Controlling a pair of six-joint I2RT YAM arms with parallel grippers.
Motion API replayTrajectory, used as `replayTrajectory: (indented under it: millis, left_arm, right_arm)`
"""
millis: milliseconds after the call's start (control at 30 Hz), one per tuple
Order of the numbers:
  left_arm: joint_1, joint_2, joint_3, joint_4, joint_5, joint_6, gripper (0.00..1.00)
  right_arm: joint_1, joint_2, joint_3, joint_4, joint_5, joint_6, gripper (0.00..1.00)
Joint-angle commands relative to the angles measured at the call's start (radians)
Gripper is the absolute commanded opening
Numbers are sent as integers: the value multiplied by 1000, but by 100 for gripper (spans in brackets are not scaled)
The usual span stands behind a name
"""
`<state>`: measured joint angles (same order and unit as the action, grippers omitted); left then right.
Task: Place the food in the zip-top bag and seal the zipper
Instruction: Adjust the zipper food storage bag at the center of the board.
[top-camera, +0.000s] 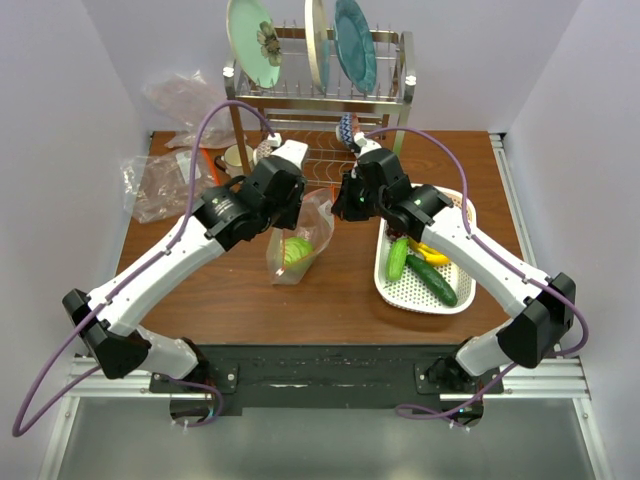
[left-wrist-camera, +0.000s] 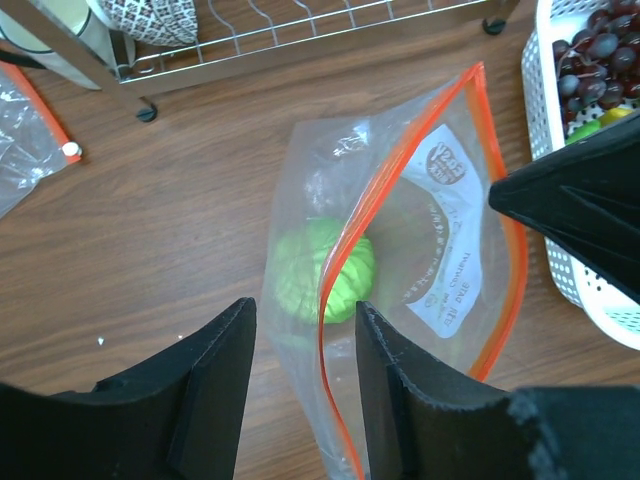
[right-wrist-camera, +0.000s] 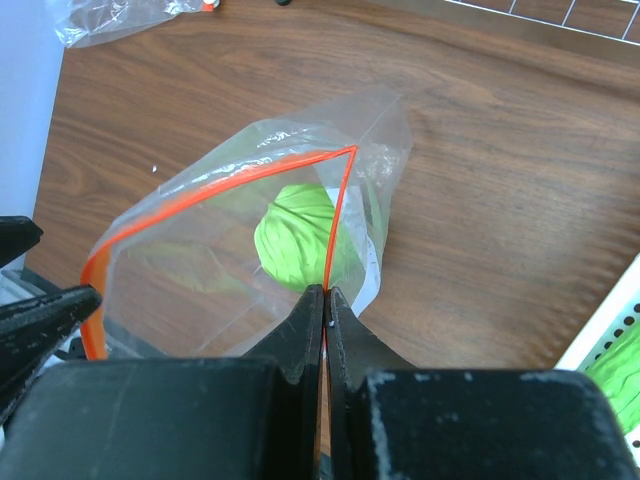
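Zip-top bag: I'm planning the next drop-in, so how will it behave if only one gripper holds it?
Probably floppy: the zip-top bag is thin, wrinkled film. Its zipper bows, so the mouth may sag away from the right gripper's pinch. The cabbage inside likely anchors the bottom.

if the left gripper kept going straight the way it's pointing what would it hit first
Most likely the clear thin plastic bag: its orange-red mouth strip runs up between the fingers of the open left gripper, with the round green toy cabbage just beyond inside. Depth is hard to judge.
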<state>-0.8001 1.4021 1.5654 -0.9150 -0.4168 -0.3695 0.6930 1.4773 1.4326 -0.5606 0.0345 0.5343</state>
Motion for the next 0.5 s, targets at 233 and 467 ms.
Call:
replayTrajectory:
  millis: [233, 467]
  left_arm:
    - [-16, 11, 2, 35, -20, 24, 40]
    - [-16, 5, -41, 47, -33, 7, 16]
  right_arm:
    - [2, -12, 32, 18, -7, 0, 0]
    - [2, -8, 32, 18, -5, 1, 0]
